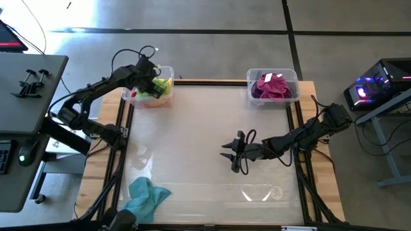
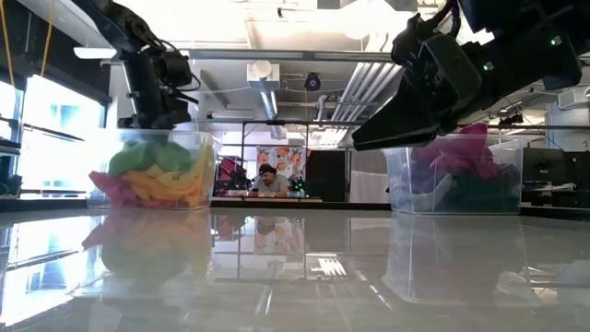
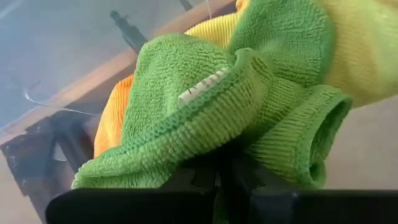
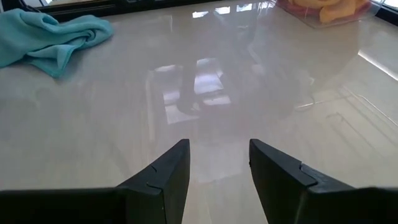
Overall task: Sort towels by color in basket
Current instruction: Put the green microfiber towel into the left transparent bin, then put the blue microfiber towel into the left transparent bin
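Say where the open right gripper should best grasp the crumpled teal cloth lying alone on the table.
The teal terry towel lies bunched near the table's front left, clear of both bins. Its raised folded ridge toward the centre looks the easiest bite. The right gripper, open above the bare table, should probably descend from above, fingers straddling that ridge, since flatter edges hug the surface. The left gripper is at the left bin.

Hidden and cut-off parts

In the left wrist view the lime green towel [image 3: 236,106] covers the left hand's fingertips, so their grip cannot be read. The teal towel [image 4: 46,37] is cut by the right wrist picture's edge at 10 o'clock. The person [image 2: 267,180] behind the table is too small to make out.
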